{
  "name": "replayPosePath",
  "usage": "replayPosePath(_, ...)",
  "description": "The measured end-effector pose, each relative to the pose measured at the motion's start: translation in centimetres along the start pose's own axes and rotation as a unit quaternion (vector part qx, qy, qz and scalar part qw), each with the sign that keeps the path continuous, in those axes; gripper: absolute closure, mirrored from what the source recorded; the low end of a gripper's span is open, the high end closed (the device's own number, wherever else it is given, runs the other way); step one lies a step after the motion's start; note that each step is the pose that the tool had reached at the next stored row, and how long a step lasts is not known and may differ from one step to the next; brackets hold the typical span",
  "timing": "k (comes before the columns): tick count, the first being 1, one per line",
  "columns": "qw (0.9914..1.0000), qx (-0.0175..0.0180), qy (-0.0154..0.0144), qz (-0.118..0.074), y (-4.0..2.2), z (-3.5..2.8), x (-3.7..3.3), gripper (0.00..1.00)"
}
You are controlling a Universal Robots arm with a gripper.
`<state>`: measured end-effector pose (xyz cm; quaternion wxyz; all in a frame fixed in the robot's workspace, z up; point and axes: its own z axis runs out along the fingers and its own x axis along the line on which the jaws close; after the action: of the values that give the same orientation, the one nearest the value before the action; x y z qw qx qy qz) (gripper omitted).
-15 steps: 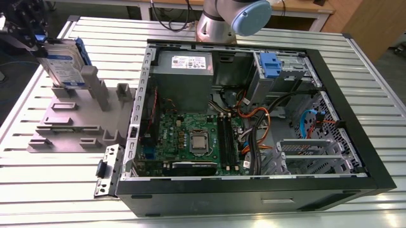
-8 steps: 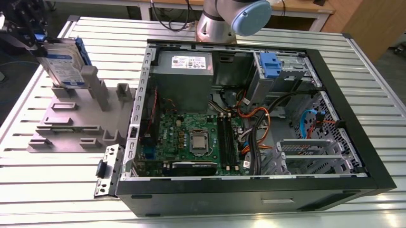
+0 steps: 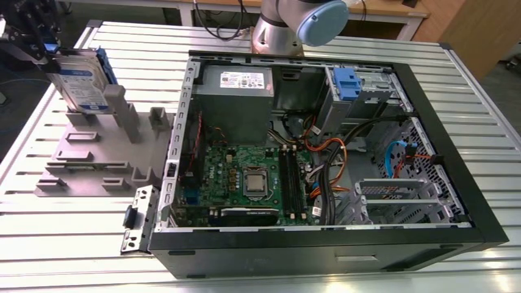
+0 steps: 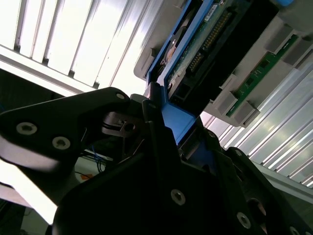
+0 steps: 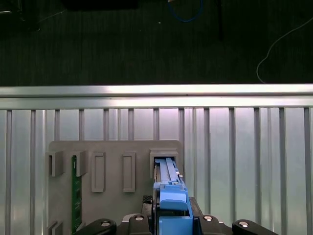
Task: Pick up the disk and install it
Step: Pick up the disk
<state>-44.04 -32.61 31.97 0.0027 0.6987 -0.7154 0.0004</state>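
Exterior view: disk [image 3: 82, 82], upright in grey rack [image 3: 89, 162], ten o'clock from open computer case [image 3: 309, 247]. Gripper [image 3: 45, 54] clenched on its blue carrier. Best lifted straight, untilted.

Exterior view: even overhead light w/ mild glare on ribbed table [image 3: 73, 238]; PC case [image 3: 326, 250] interior dim. Second wrist view: slats blown out white, foregrnd in shadow. First wrist view: floor [image 5: 146, 44] nearly black.

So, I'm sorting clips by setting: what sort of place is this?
Probably a robotics lab bench: a slotted metal table, an open computer case, and a grey fixture holding the disk the gripper grips.
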Motion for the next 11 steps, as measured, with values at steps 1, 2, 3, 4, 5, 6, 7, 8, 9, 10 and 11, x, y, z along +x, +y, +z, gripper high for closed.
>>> replayPosePath(1, 1.0, 0.0, 0.0001, 0.0, 0.0, 0.0, 0.0, 0.64)
replayPosePath(2, 1.0, 0.0, 0.0001, 0.0, 0.0, 0.0, 0.0, 0.64)
replayPosePath(3, 1.0, 0.0, 0.0001, 0.0, 0.0, 0.0, 0.0, 0.64)
replayPosePath(4, 1.0, 0.0, 0.0001, 0.0, 0.0, 0.0, 0.0, 0.64)
replayPosePath(5, 1.0, 0.0, 0.0001, 0.0, 0.0, 0.0, 0.0, 0.64)
replayPosePath(6, 1.0, 0.0, 0.0005, 0.0, 0.0, 0.0, 0.0, 0.64)
replayPosePath(7, 1.0, 0.0, 0.0007, 0.0, 0.0, 0.0, 0.0, 0.64)
replayPosePath(8, 1.0, 0.0, 0.0008, 0.0, 0.0, 0.0, 0.0, 0.64)
replayPosePath(9, 1.0, 0.0, 0.0009, 0.0, 0.0, 0.0, 0.0, 0.64)
replayPosePath(10, 1.0, 0.0, 0.0009, 0.0, 0.0, 0.0, 0.0, 0.64)
replayPosePath(11, 1.0, 0.0, 0.0009, 0.0, 0.0, 0.0, 0.0, 0.64)
